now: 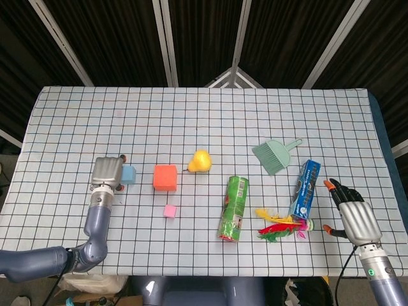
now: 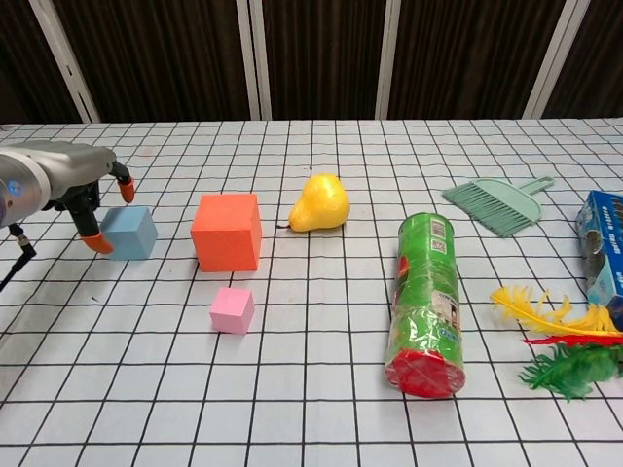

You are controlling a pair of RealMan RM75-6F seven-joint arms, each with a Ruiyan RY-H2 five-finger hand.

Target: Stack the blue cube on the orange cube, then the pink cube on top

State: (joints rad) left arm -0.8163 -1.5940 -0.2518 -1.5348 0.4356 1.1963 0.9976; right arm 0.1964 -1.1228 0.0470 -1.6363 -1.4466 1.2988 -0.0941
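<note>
While the left hand [image 2: 73,190] sits at the blue cube [image 2: 130,232], its orange-tipped fingers [image 2: 96,242] spread around the cube's left side and not yet closed, the step in hand is the grasp. That hand holds nothing; whether a fingertip touches the cube I cannot tell. The blue cube rests on the desk [image 1: 210,115], just left of the orange cube [image 2: 227,232], with the pink cube [image 2: 233,309] nearer the front, near the orange one.

To do it well, I judge the fingers should close on opposite flat faces, low enough to hold but clear of the cloth, and squarely, so the cube does not twist or get pushed into its neighbour. A straight lift should follow, high enough to clear the orange cube's top before moving across. The right hand [image 1: 357,217] rests released at the desk's far right, well apart from the cubes, beside the blue box [image 1: 306,188].
</note>
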